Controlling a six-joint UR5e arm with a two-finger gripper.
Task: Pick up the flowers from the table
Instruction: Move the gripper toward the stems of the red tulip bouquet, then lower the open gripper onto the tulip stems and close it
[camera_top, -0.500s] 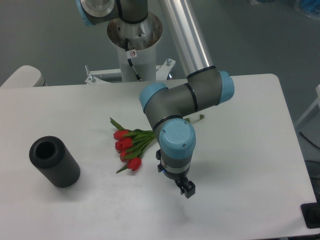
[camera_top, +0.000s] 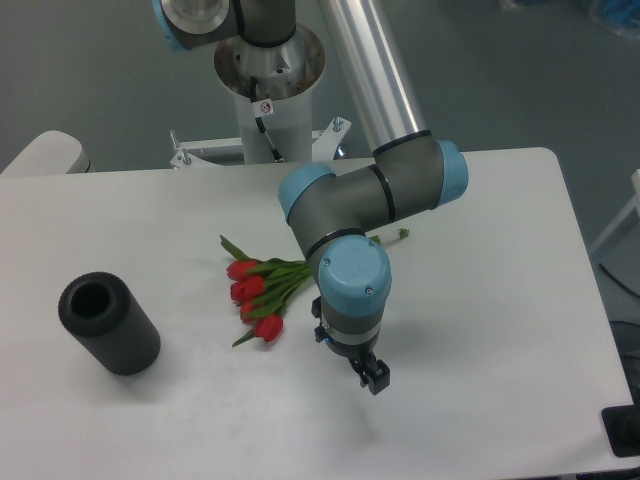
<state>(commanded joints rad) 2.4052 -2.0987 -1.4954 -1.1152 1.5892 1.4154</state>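
The flowers, red tulips with green leaves, lie flat on the white table near its middle. Their stems run right and pass behind my arm; a stem end shows beyond it. My gripper hangs just above the table, to the right of the blooms and a little nearer the front edge. Nothing is between its fingers. From this angle the black fingers look close together, but they are wide open.
A black hollow cylinder stands upright at the left of the table. The arm's base column stands behind the table's far edge. My elbow and wrist hang over the stems.
The gripper has not moved. The flowers and the cylinder are where they were.
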